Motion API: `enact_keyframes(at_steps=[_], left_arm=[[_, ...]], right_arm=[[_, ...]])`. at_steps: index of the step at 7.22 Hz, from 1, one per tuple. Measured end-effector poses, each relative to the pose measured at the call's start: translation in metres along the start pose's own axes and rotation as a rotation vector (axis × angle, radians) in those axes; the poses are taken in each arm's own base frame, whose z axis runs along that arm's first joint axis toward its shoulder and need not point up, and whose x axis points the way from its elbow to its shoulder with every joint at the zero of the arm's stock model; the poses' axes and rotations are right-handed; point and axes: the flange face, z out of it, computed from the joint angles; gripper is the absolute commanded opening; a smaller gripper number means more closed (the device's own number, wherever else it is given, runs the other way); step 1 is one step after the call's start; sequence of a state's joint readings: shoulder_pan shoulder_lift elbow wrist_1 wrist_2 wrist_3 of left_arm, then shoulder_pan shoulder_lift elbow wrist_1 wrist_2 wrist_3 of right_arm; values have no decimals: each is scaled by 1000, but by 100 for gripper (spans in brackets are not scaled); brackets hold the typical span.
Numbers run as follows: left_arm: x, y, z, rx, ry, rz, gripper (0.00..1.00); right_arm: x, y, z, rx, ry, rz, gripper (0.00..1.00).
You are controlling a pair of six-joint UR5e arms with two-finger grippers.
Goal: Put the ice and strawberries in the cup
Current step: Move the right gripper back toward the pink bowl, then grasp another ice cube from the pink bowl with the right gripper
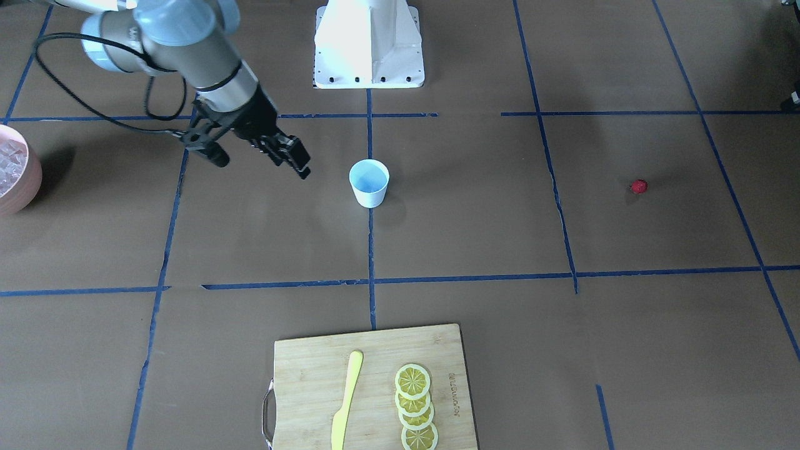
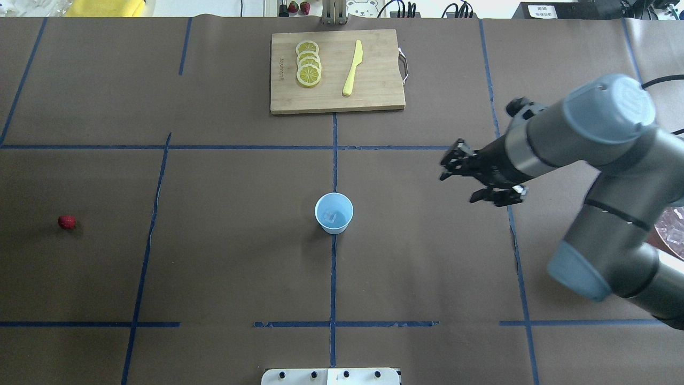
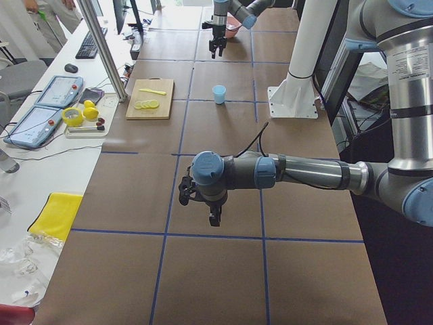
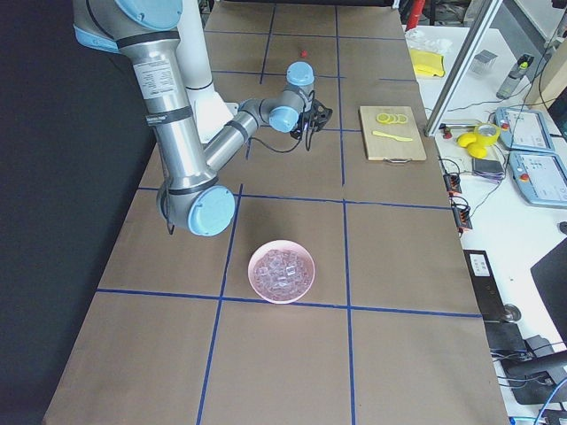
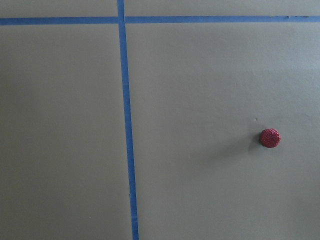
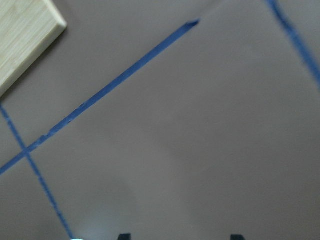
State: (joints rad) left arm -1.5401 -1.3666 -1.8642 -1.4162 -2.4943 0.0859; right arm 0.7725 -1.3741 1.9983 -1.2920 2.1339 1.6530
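Note:
The white cup [image 1: 369, 182] [image 2: 334, 213] [image 3: 218, 94] stands upright at the table's centre, and a faint clear shape lies in its pale blue bottom. More ice [image 4: 282, 270] [image 1: 9, 165] fills a pink bowl [image 1: 31, 184] on my right side. My right gripper [image 1: 299, 164] [image 2: 448, 163] [image 6: 178, 236] hangs open and empty above the table, between the bowl and the cup. One red strawberry [image 1: 638, 186] [image 2: 67, 222] [image 5: 270, 137] lies alone on my far left. My left gripper [image 3: 214, 218] hovers over that area. It shows only from the side, so I cannot tell its state.
A wooden cutting board [image 2: 374, 96] [image 1: 306, 362] at the far edge carries lemon slices [image 2: 308, 63] and a yellow knife [image 2: 352, 68]. The white robot base [image 1: 369, 56] sits at the near edge. A side bench with tablets [image 3: 40, 108] runs along the far edge.

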Motion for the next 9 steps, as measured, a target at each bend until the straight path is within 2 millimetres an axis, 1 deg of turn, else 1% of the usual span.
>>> enact_keyframes(at_steps=[1,2,3,4,5,6,7,9], left_arm=[[-1,1,1,-1,0,-2,100],[-1,3,1,-1,0,-1,100],[-2,5,2,1,1,1,100],[-2,6,2,3,1,3,100],[-3,7,3,3,1,4,100],[-3,7,3,4,1,5,100],[-3,7,3,3,0,5,100],[-3,7,3,3,0,4,100]], right_arm=[[65,-35,-25,8,46,-106,75],[130,-66,-48,19,95,-232,76],[190,-87,-66,25,144,-365,77],[243,-103,-80,23,195,-501,80],[286,-116,-87,14,244,-631,81],[315,-127,-86,2,292,-744,81],[333,-136,-83,-6,339,-827,80],[356,-149,-74,-22,404,-900,79]])
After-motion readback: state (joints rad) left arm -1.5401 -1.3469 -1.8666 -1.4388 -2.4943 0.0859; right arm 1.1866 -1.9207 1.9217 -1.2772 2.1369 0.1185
